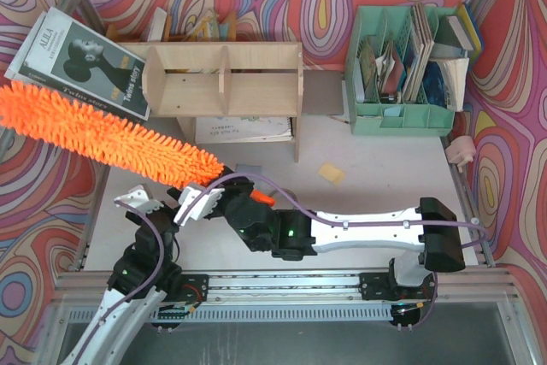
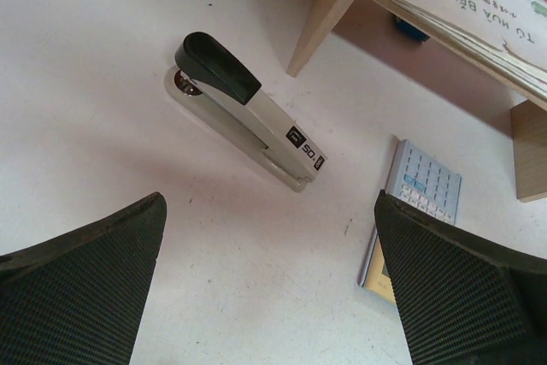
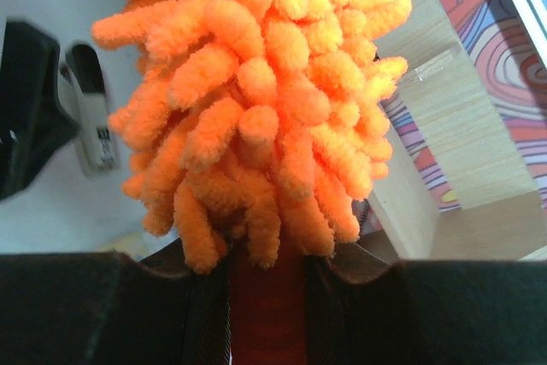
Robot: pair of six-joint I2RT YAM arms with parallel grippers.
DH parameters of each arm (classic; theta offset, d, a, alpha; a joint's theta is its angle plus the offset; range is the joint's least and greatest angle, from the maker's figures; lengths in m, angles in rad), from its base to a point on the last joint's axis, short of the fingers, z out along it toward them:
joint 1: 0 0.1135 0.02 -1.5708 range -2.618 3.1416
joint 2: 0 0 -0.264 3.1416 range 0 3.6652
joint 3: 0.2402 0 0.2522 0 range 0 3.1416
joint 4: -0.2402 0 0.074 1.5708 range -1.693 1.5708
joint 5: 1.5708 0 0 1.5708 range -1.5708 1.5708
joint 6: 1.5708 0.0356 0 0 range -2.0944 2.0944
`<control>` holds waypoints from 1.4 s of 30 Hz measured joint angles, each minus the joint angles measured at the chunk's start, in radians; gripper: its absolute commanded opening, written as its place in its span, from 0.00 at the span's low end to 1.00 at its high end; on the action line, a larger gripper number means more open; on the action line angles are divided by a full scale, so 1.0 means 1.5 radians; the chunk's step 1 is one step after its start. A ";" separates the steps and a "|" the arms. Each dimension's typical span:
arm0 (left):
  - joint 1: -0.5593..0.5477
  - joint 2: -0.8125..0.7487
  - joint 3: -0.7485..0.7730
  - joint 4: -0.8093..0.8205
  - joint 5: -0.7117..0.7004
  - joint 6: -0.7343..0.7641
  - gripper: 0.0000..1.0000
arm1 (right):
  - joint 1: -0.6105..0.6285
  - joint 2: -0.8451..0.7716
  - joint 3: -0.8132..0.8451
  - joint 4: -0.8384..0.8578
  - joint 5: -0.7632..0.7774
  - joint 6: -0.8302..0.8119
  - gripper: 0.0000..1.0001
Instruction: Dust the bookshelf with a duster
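From above, the bookshelf (image 1: 224, 83) stands at the far edge of the counter (image 1: 376, 198), left of the middle, with a flat book (image 1: 244, 130) lying under it. A mint-green file organiser (image 1: 402, 74) sits at the far right corner. The right arm reaches across the near side, and the right fingers (image 1: 198, 204) are clamped on the handle of the duster (image 1: 102, 130). Its orange head slants away over the counter's left edge, in front of a leaning magazine (image 1: 81, 57) and just left of the shelf; I cannot tell whether it touches either. The left fingers (image 1: 137, 201) are near the front left corner.

From the left wrist, the left fingers (image 2: 85, 288) stand wide apart with nothing between them. On the counter beyond lie a grey and black stapler (image 2: 248, 121) and a calculator (image 2: 423, 194). A leg of the bookshelf (image 2: 329, 10) stands just past the stapler.

From the right wrist, the right fingers (image 3: 111, 314) are pressed together on the duster's slim orange handle. The fluffy head (image 3: 256, 100) fills most of the view. The stapler (image 3: 94, 117) shows at the left and a pale bookshelf panel (image 3: 444, 100) at the right.
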 measured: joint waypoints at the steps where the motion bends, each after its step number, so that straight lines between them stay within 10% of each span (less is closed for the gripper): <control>1: 0.000 -0.005 0.000 0.000 0.000 0.000 0.98 | 0.000 0.000 0.000 0.018 0.000 0.016 0.00; 17: 0.000 -0.013 0.000 -0.006 -0.011 -0.001 0.98 | 0.017 0.093 0.049 0.058 0.037 0.400 0.00; 42: 0.000 -0.013 0.000 -0.022 -0.020 -0.001 0.98 | -0.028 0.227 0.160 -0.131 0.030 0.636 0.00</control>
